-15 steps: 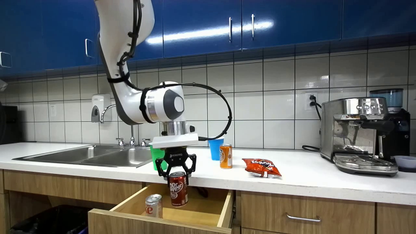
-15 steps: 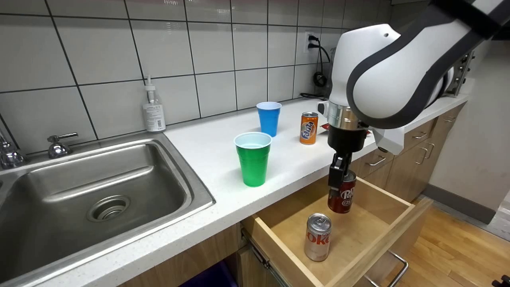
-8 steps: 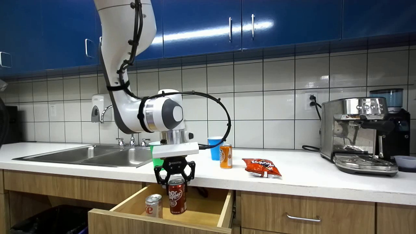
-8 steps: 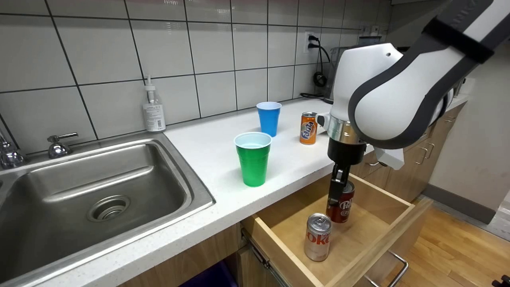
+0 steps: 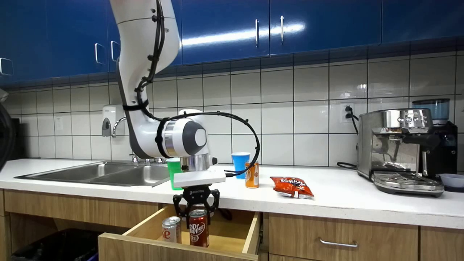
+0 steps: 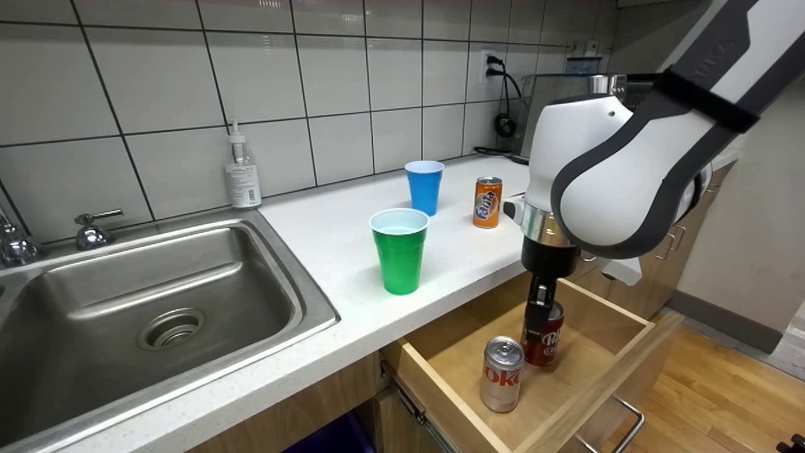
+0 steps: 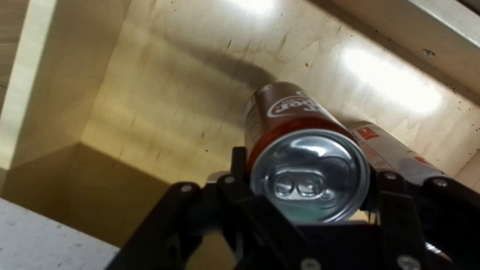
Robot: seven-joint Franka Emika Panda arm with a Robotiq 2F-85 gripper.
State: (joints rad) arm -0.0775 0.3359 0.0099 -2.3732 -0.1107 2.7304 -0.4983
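– Holding anything?
– My gripper pinches the Dr Pepper can, upright inside the drawer.
– How far along?
– Partway, I judge: Coke can ungripped in the drawer; mine inside, unreleased, touchdown unclear.

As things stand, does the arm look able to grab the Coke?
Probably not: the gripper holds the Dr Pepper, though the Coke stands beside it in the open drawer, its top uncovered.

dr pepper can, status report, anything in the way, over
End effector shut on Dr Pepper can. Can upright within open drawer, touchdown unclear. Silver Coke can standing close beside, may crowd it.
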